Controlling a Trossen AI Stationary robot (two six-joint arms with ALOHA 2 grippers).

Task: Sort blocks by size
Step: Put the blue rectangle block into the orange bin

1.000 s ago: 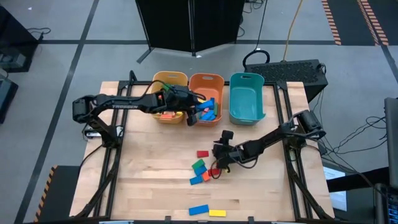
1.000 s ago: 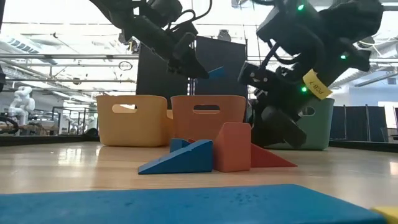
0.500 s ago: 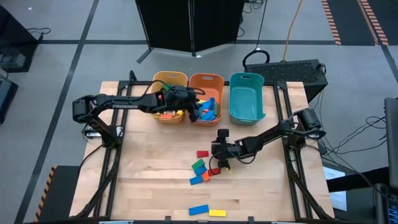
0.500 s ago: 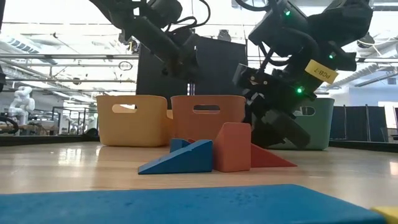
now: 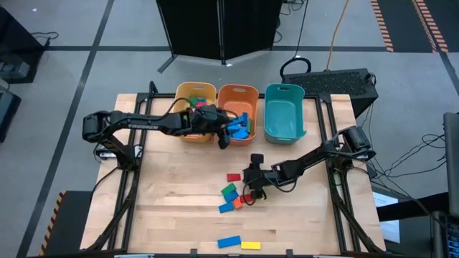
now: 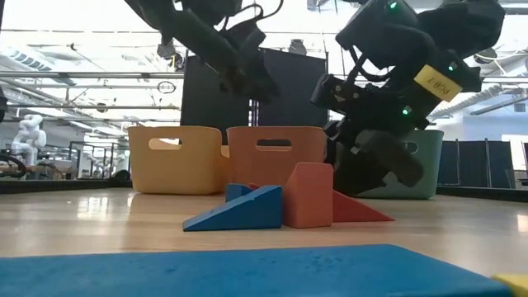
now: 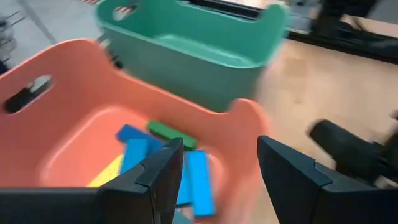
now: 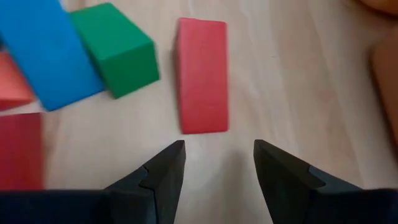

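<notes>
Three bins stand in a row at the far edge of the counter (image 5: 172, 208). The yellow bin (image 5: 195, 91) holds a few blocks, the orange bin (image 5: 237, 94) holds several flat blue, green and yellow ones, and the teal bin (image 5: 284, 115) looks empty.

Sorting is partly done. Loose blocks remain: a red bar (image 5: 234, 177) lying alone, a cluster of green, blue, orange and red pieces (image 5: 232, 198) just beside it, and a blue bar (image 5: 229, 242) with a yellow bar (image 5: 251, 245) touching end to end near the front edge.

The left gripper (image 7: 214, 168) hangs over the near rim of the orange bin, jaws apart, nothing between them; blue blocks (image 7: 194, 180) lie in the bin below. The right gripper (image 8: 214, 163) sits low over the counter, jaws open and empty, aimed at the red bar with a green block (image 8: 115, 48) just beside it.

Against the earlier frames: a second ago the left gripper carried a blue block above the orange bin; that block is gone from its jaws, which have opened, so the drop looks made. The right gripper has shifted a little beside the cluster; its jaws are unchanged. The loose blocks have not moved.

Likely next: the red bar.
</notes>
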